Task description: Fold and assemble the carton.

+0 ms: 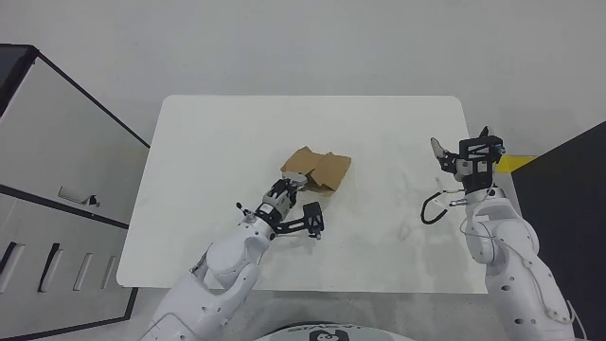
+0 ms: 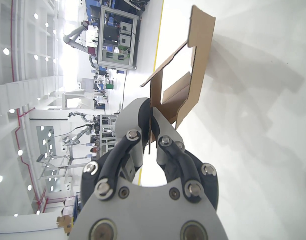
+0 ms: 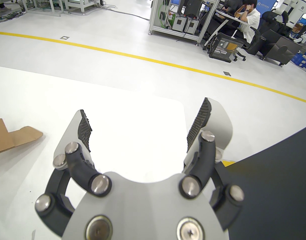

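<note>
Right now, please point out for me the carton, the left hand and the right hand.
carton (image 1: 322, 166), top view, on its upper brown panel.
left hand (image 2: 151, 112), left wrist view, midway between fingertips pinching a flap.
right hand (image 3: 144, 106), right wrist view, midway between open fingertips.

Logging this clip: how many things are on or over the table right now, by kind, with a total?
Cardboard carton: 1, partly folded
Grippers: 2, the left gripper shut on a carton flap, the right gripper open and empty
Total: 3
</note>
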Controlling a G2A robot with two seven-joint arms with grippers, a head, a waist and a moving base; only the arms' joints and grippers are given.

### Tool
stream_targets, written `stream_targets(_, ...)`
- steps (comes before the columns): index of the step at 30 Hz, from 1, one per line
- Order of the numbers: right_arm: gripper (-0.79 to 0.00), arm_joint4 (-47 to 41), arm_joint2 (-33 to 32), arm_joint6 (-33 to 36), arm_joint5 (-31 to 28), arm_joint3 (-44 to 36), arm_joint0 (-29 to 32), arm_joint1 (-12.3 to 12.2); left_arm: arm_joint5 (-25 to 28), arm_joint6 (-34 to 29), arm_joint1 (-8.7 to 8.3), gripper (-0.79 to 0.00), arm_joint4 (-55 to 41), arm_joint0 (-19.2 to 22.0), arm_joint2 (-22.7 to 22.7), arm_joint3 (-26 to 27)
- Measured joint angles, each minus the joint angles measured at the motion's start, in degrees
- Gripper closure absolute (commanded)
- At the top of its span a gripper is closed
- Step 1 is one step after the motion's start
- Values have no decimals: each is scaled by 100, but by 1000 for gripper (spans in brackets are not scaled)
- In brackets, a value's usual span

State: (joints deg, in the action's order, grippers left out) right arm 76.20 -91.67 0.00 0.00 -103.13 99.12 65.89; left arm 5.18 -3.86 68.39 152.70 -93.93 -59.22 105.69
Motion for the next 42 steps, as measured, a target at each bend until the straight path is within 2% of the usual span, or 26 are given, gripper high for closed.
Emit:
stream_targets(7,-785,0,0,0,0,0,0,0,121,312,-58,0,293,-109,-90,432)
stream_targets(12,-785,0,0,0,-1,0,0,0,116,304,-58,0,314,-111,-84,434)
stream_targets(15,-785,42,-29,-98,-216,-14,-20,-9,117,352,-59,0,312,-95,-80,421)
stream_targets(21,-785,147,-307,-389,-1367,39,-22,-93,168,881,-104,0,468,20,-159,382)
stream_targets(31,-785,316,-928,-607,-4107,193,-233,-326,200,1903,-223,0,883,191,-405,352)
stream_targets(33,-785,346,-987,-598,-4458,228,-273,-359,182,2130,-242,0,883,236,-434,345)
stream_targets(35,-785,294,-1012,-579,-4642,254,-293,-372,216,2355,-259,0,919,285,-446,311)
stream_targets(42,-785,290,-1009,-578,-4622,252,-292,-370,228,2359,-261,0,942,292,-444,289)
